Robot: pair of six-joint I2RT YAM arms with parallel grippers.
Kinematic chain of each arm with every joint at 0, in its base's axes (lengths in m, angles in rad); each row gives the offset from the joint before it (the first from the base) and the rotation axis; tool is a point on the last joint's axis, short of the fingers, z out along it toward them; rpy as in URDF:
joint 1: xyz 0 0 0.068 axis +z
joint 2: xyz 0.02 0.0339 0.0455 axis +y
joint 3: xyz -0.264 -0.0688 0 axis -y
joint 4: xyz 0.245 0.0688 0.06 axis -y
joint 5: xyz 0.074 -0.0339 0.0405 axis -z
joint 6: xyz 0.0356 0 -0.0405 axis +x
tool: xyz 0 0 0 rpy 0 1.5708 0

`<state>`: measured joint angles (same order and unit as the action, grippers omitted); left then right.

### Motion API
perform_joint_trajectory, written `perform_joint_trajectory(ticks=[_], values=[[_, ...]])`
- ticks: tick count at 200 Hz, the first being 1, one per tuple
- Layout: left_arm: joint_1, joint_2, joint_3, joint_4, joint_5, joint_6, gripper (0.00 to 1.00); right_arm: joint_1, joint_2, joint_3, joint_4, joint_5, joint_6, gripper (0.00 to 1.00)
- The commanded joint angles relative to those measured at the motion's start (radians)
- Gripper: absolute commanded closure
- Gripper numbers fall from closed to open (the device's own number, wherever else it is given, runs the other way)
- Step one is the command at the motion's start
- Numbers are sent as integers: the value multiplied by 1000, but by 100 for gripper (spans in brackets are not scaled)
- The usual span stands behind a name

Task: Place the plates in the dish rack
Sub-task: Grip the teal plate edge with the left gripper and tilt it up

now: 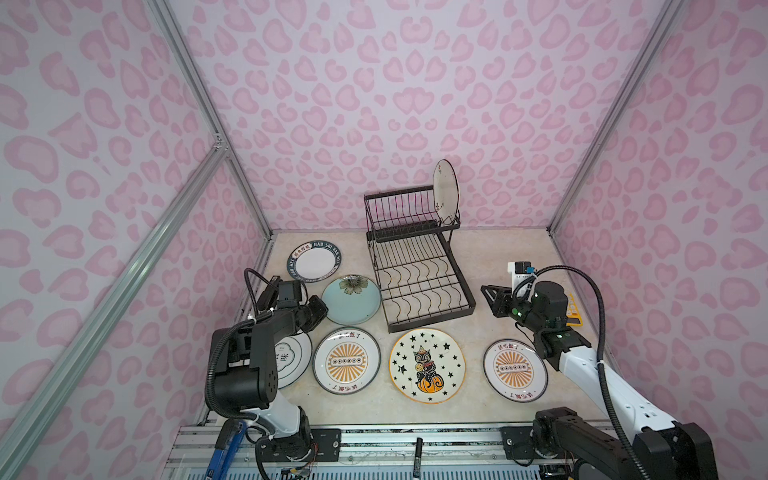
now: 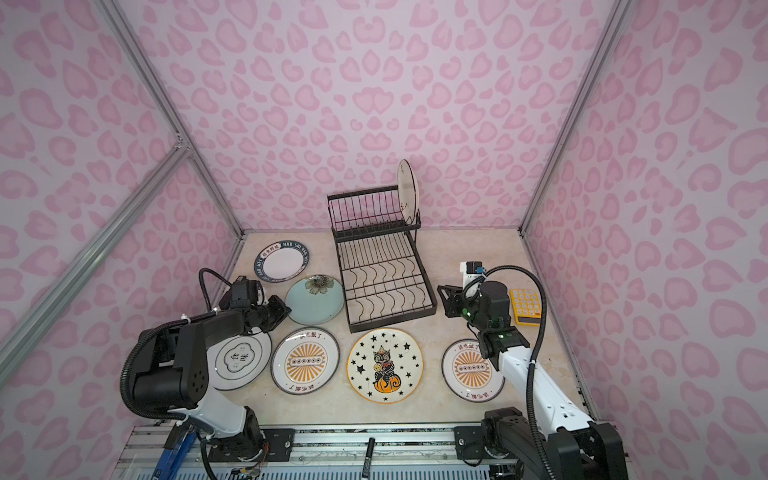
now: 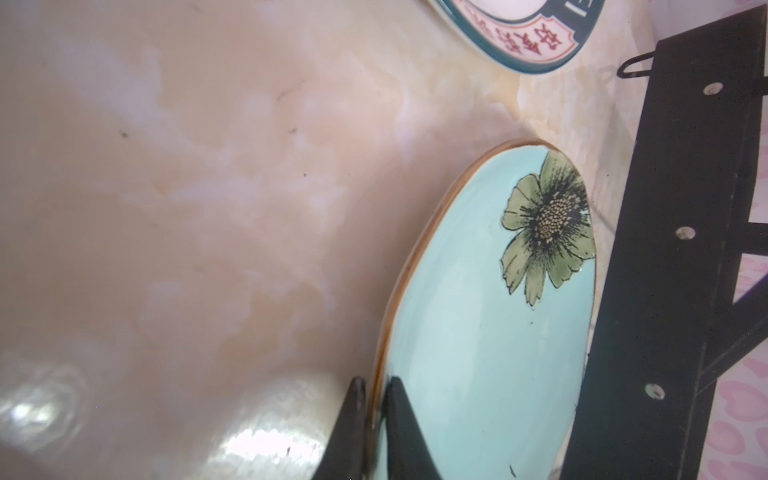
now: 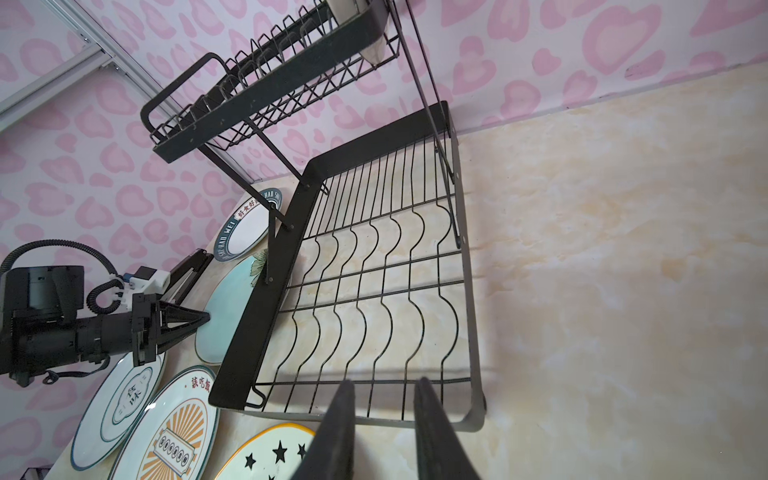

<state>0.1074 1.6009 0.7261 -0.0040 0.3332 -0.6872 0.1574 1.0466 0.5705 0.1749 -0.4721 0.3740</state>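
My left gripper (image 3: 376, 380) is shut on the left rim of the pale teal plate (image 1: 353, 301), which lies just left of the black wire dish rack (image 1: 432, 322). A white plate (image 1: 445, 191) stands upright in the rack's upper tier. Flat on the table lie a dark-lettered plate (image 1: 314, 261), two orange-sunburst plates (image 1: 346, 360) (image 1: 515, 369), a star-and-cat plate (image 1: 427, 365), and a white plate (image 2: 241, 359) partly under the left arm. My right gripper (image 4: 386, 382) hovers open and empty right of the rack's front corner.
A yellow calculator (image 2: 525, 305) lies behind the right arm near the right wall. A black marker (image 1: 417, 455) rests on the front rail. Pink patterned walls close the table in on three sides.
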Motion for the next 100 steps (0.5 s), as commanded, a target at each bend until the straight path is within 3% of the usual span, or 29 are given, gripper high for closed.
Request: perform_joint_trajectory(ticks=[1, 100], values=[[2, -23, 7, -47, -43, 5, 94, 5, -3, 8, 31, 6, 0, 74], [11, -121, 44, -109, 8, 8, 96, 47, -5, 14, 37, 25, 5, 75]])
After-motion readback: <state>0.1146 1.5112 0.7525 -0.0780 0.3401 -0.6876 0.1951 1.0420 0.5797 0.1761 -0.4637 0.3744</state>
